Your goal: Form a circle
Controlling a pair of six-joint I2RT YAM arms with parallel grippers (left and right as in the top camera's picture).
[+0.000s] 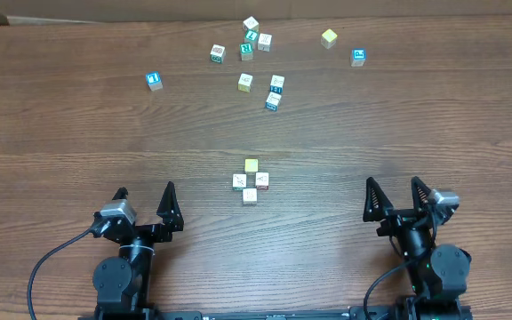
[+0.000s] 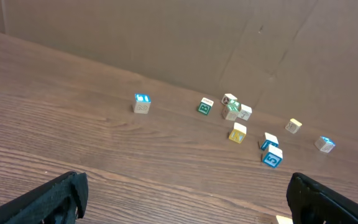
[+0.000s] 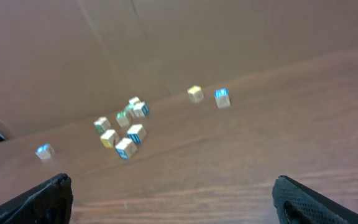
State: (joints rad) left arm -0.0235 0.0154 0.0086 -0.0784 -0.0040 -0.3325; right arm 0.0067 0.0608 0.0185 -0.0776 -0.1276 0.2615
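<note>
Spread jaws well apart, circle (image 1: pixel 251 180) between

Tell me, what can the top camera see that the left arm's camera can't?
Only overhead: the circle of four little cubes, whole, and the right end effector, open. Only left wrist: the brown wall, seen broad behind the table. Both: the open left end effector, the wooden table, and the far scattered cubes, like the lone blue-topped cube.
</note>
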